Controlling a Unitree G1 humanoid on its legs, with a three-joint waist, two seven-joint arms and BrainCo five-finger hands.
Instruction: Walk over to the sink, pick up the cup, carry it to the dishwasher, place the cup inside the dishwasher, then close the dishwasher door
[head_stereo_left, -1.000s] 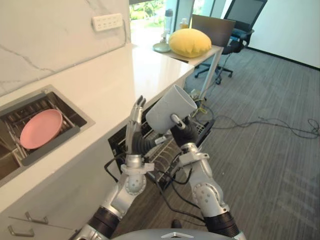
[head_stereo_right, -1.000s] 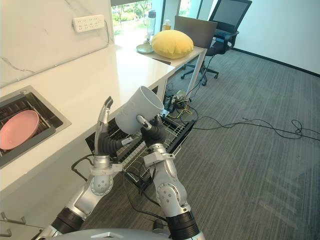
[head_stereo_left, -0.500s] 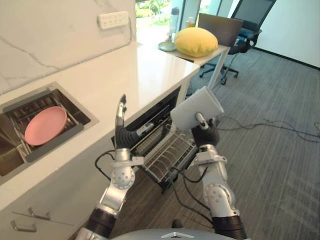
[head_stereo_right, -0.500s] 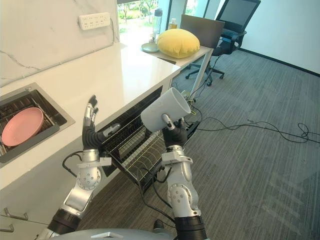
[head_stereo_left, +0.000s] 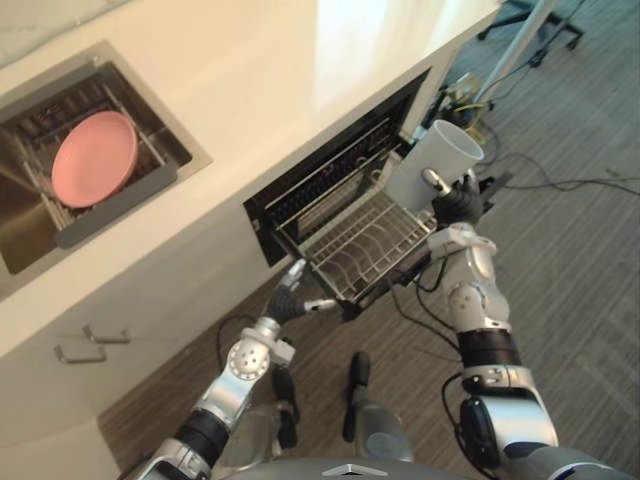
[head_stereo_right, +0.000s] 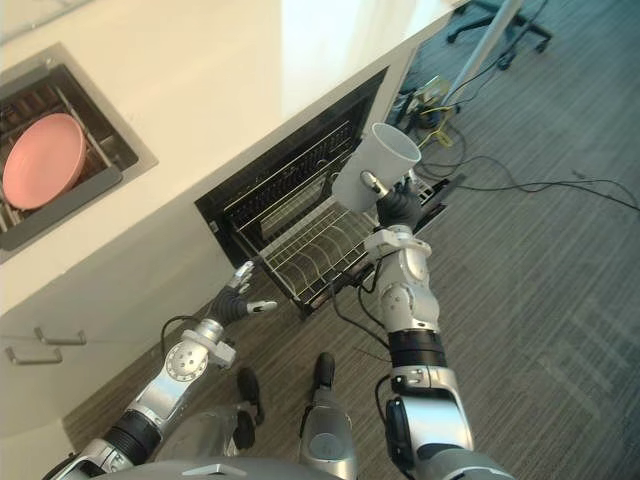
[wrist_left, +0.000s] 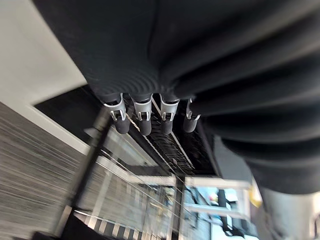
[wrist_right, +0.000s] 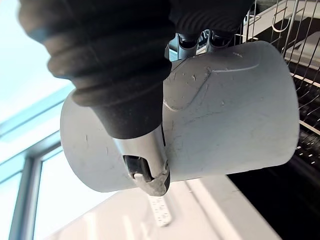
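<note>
Cup (head_stereo_left: 432, 165), where's it at?
> In the right hand (head_stereo_left: 458, 203), off the bench (head_stereo_left: 300, 70), held in the air over the far right end of the wire rack (head_stereo_left: 362, 243). Looks clear of the wires.

Grip?
> Fingers and thumb curled round the cup's wall. Right wrist view has the thumb pressed across its side. Cup is tilted, mouth pointing up and away from the robot.

Rack?
> Sticking out of the open dishwasher (head_stereo_left: 320, 185) under the bench edge, over the grey striped floor (head_stereo_left: 580, 300).

Left hand (head_stereo_left: 290, 303)?
> Low, just beside the rack's near front corner. Fingers (wrist_left: 144, 122) straight and loosely spread, holding nothing. Can't tell if the thumb tip touches the frame.

Sink (head_stereo_left: 190, 150)?
> Set into the bench, well to the left of the dishwasher. Pink plate (head_stereo_left: 93, 158) leaning inside it on a dark drainer. Both hands well apart from it.
</note>
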